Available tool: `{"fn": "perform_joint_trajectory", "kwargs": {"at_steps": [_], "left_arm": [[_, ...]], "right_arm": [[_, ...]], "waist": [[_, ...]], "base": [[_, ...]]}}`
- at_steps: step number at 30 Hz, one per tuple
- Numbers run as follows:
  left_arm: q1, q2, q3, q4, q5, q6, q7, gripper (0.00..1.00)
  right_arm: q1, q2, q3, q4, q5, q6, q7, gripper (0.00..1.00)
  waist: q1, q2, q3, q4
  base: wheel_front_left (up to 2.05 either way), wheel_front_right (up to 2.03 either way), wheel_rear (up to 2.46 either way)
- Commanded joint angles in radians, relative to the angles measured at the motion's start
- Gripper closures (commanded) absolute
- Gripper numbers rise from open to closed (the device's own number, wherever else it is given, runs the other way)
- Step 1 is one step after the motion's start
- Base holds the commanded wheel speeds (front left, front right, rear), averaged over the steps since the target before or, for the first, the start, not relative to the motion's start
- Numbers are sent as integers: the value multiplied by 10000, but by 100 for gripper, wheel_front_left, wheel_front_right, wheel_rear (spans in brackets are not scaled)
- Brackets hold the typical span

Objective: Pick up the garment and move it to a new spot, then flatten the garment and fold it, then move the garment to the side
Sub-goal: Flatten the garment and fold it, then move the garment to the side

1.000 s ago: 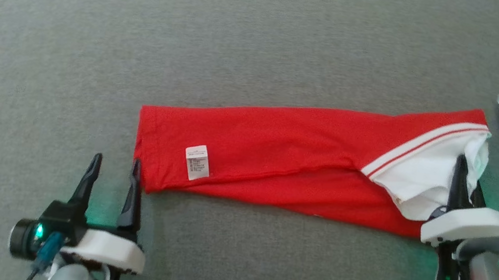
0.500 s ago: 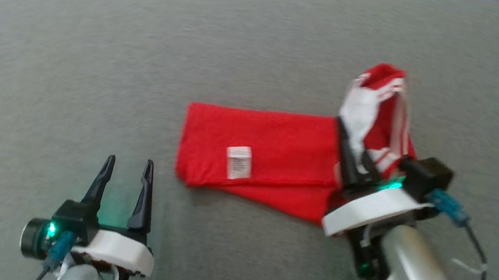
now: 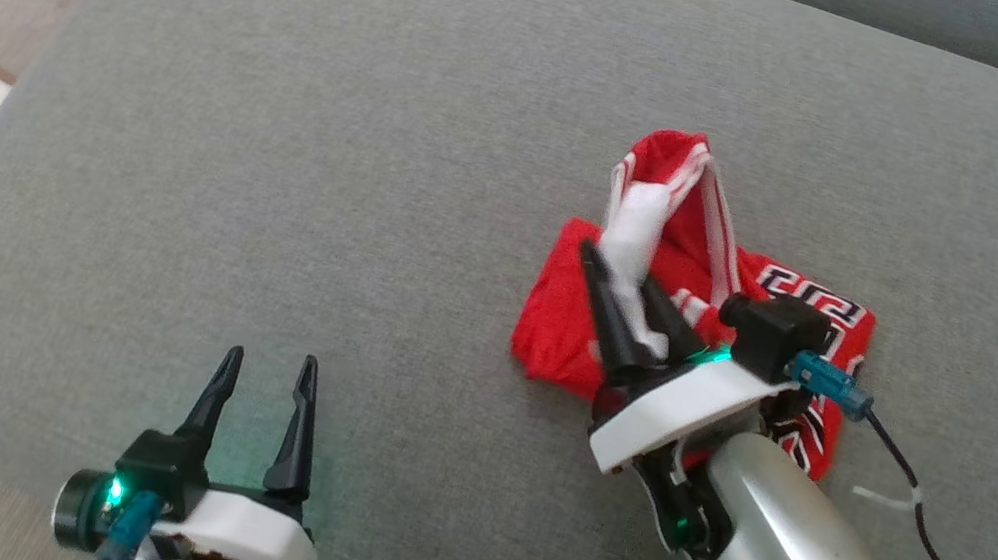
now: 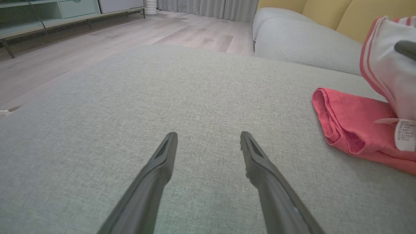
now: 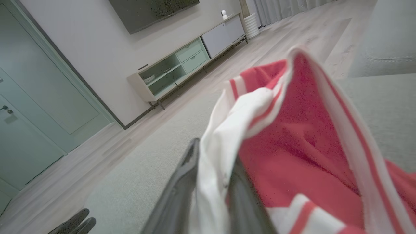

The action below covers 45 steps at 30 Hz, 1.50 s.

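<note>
On the grey fabric sofa cushion [image 3: 330, 140], the soft red jersey garment with white striped trim [image 3: 561, 331] lies half-folded; the right hand [image 3: 619, 272] pinches its white-trimmed end, raised above the rest; the left hand [image 3: 271, 359] is spread, empty, well apart. Looks light and floppy, likely to slump; best gripped at hems or corners.

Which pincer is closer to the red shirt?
Right. The right pincer touches the red shirt, with its white edge between the fingers. The left pincer is apart, over the grey sofa, to the shirt's left.
</note>
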Motion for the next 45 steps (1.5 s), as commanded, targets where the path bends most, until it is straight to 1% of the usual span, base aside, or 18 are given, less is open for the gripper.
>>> {"fn": "perform_joint_trajectory", "kwargs": {"at_steps": [1, 4, 6, 10, 11, 13, 16, 20, 22, 25, 29, 33, 39, 42, 45], "left_arm": [[-125, 51, 291, -286, -43, 115, -65, 0], [-129, 51, 461, -334, -13, 164, -65, 0], [-188, 51, 585, -368, 36, 165, -65, 0], [-356, 51, 882, -479, 228, 134, -65, 0], [-356, 51, 882, -479, 228, 134, -65, 0], [-431, 51, 1032, -502, 359, 97, -65, 0], [-530, 51, 1271, -524, 565, 50, -65, 0], [-462, 51, 1592, -533, 937, -37, -65, 0], [-339, 51, 1753, -525, 1046, -73, -65, 0], [-74, 51, 1926, -550, 1141, -80, -65, 0], [370, 51, 2017, -534, 1201, -86, -65, 0], [607, 51, 2078, -552, 1222, -109, -65, 0], [534, 51, 2043, -590, 1208, -123, -65, 0], [411, 51, 1949, -609, 1178, -124, -65, 0], [304, 51, 1761, -594, 1088, -125, -65, 0]], "right_arm": [[-298, 202, 89, -408, 119, 37, -62, 0], [-261, 203, -357, -522, -214, 37, -63, 0], [-133, 203, -928, -621, -626, 37, -64, 0], [352, 203, -2573, -892, -1822, 37, -65, 0], [352, 203, -2573, -892, -1822, 37, -65, 0], [673, 203, -3432, -1053, -2405, 37, -65, 0], [1147, 203, -4440, -1306, -3093, 37, -65, 0], [1723, 203, -5342, -1544, -3738, 37, -65, 0], [2019, 203, -5599, -1611, -3973, 37, -66, 0], [2499, 204, -5804, -1595, -4153, 37, -66, 0], [3085, 204, -5944, -1523, -4241, 37, -66, 0], [3390, 204, -5963, -1508, -4183, 37, -66, 0], [3331, 204, -5861, -1560, -4139, 37, -66, 0], [3160, 204, -5535, -1416, -4038, 37, -66, 0], [2697, 204, -4798, -1012, -3757, 37, -66, 0]], "waist": [[0, -1, -8, 57], [0, -1, -20, -250], [0, -1, -44, -537], [0, -1, -109, -1206], [0, -1, -109, -1206], [0, -1, -159, -1557], [0, -1, -254, -2053], [0, -1, -465, -2610], [0, -1, -600, -2834], [0, -1, -828, -3077], [0, -1, -1083, -3211], [0, -1, -1141, -3212], [0, -1, -1068, -3072], [0, -1, -932, -2958], [0, -1, -762, -2751]], "base": [[0, 0, 0], [0, 0, 0], [0, 0, 0], [0, 0, 0], [0, 0, 0], [0, 0, 0], [0, 0, 0], [0, 0, 0], [0, 0, 0], [0, 0, 0], [0, 0, 0], [0, 0, 0], [0, 0, 0], [0, 0, 0], [0, 0, 0]]}}
